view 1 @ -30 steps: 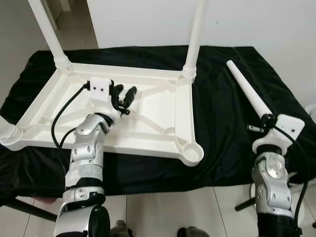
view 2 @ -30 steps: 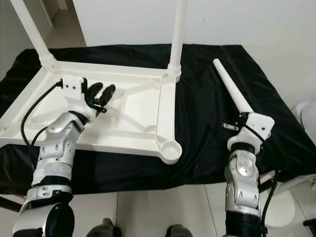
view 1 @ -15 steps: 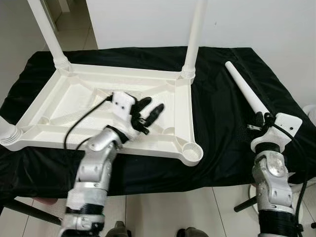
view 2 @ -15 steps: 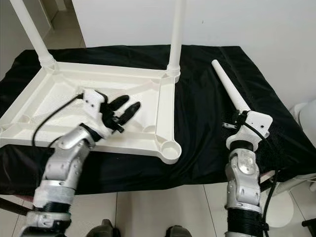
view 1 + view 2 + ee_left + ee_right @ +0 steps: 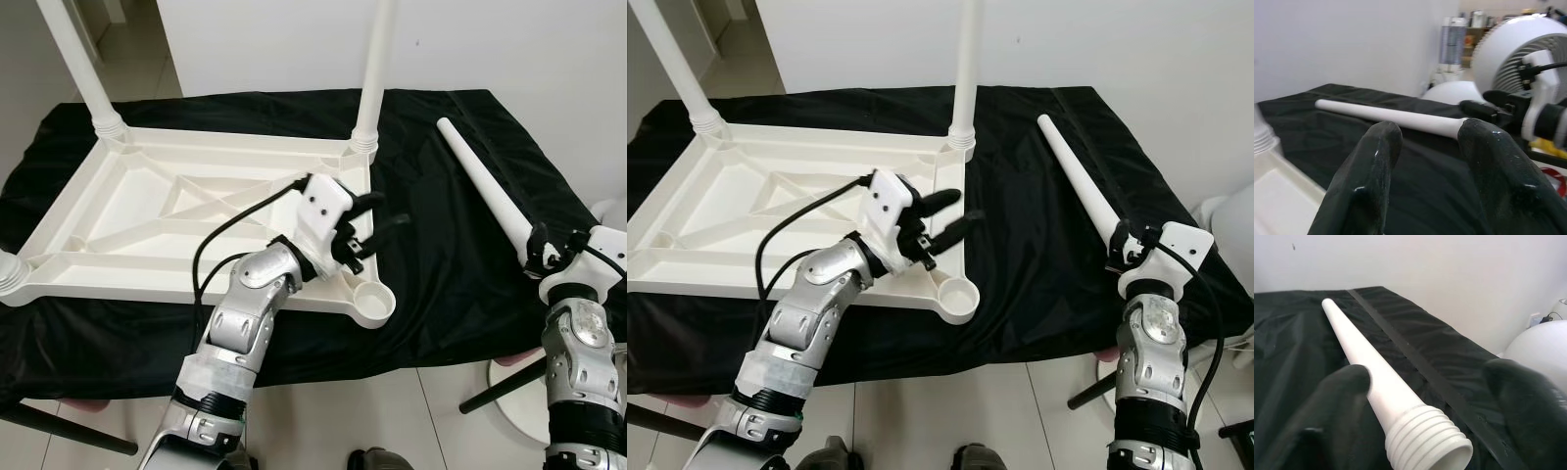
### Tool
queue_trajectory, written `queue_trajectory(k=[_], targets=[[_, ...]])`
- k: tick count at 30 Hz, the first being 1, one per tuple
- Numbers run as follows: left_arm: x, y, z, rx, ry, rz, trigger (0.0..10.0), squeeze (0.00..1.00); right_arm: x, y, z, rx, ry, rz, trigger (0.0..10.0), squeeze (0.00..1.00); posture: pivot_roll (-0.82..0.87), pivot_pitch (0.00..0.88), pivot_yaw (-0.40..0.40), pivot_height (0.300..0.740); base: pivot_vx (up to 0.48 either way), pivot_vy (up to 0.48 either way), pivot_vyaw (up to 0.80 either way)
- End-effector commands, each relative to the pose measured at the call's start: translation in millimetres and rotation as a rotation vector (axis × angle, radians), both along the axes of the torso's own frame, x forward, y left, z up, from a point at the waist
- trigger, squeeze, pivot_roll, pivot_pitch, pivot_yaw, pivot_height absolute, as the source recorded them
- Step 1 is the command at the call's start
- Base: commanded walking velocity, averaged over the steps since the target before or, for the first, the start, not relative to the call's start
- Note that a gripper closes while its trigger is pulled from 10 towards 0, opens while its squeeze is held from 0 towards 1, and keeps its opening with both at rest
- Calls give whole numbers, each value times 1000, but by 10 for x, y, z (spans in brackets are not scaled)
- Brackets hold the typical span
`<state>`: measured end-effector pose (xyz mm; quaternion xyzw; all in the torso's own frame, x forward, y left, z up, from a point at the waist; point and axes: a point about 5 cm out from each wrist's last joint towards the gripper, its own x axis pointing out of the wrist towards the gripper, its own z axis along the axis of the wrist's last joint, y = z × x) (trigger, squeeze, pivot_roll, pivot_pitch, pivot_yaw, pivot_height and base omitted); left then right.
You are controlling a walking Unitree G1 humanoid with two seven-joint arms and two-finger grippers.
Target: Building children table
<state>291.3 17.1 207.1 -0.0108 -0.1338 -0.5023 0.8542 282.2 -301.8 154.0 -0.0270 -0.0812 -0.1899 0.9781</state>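
Observation:
A white plastic tabletop [image 5: 196, 230] lies upside down on a black cloth [image 5: 441, 245]. Two white legs [image 5: 375, 69] stand upright in its far corners, and the near right socket [image 5: 374, 304] is empty. A loose white leg [image 5: 485, 191] lies on the cloth to the right. Its threaded thick end [image 5: 1425, 440] sits between the spread fingers [image 5: 1342, 396] of my right gripper [image 5: 542, 250], which is open. My left gripper [image 5: 384, 213] hovers open over the tabletop's right rim, pointing toward the loose leg [image 5: 1391, 115].
The cloth-covered surface ends at a front edge with tiled floor [image 5: 392, 411] below. A white wall stands behind. A white fan [image 5: 1518, 44] and a round white object [image 5: 1225, 211] stand off the right side. A third leg's base [image 5: 8, 276] shows at the near left corner.
My left arm has swung right, from over the middle of the tabletop to over its right rim. The right gripper stays at the loose leg's thick end. The camera has shifted slightly.

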Motion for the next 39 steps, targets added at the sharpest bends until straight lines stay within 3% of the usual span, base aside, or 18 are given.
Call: queue_trajectory(k=[1, 3, 8, 9, 19, 29, 30, 31, 32, 39], targets=[[-5, -46, 40, -9, 2, -23, 10000, 0, 2, -58, 6, 9, -4, -5, 10000, 1000, 17, 154, 8, 740, 0, 0, 0], [-38, -120, 152, -45, 1, -41, 10000, 0, 42, -141, 22, 27, 5, 17, 10000, 1000, 29, 202, 9, 740, 0, 0, 0], [-71, -140, 218, -60, 1, -46, 10000, 0, 90, -153, 28, 45, 33, 78, 10000, 1000, 40, 244, 11, 740, 0, 0, 0], [-86, -141, 241, -65, 1, -46, 10000, 0, 124, -155, 32, 45, 45, 115, 10000, 0, 46, 259, 11, 740, 0, 0, 0], [-148, -141, 267, -78, 16, -39, 10000, 0, 315, -157, 48, 66, 123, 245, 10000, 0, 59, 275, 4, 740, 0, 0, 0], [-79, -112, 339, -83, 0, 8, 10000, 0, 418, -12, -1, 101, 161, 377, 10000, 0, 80, 245, -19, 740, 0, 0, 0], [-68, -102, 357, -85, -6, 17, 10000, 0, 424, 6, -7, 108, 160, 399, 2784, 0, 82, 238, -22, 740, 0, 0, 0], [-68, -102, 357, -85, -6, 17, 10000, 0, 424, 6, -7, 108, 160, 399, 2784, 0, 82, 238, -22, 740, 0, 0, 0], [-57, -98, 364, -86, -8, 23, 10000, 0, 426, 9, -19, 124, 160, 408, 0, 0, 83, 230, -26, 740, 0, 0, 0], [25, -35, 427, -92, -32, 56, 10000, 0, 333, 66, -120, 132, 188, 436, 0, 0, 76, 193, -45, 740, 0, 0, 0]])
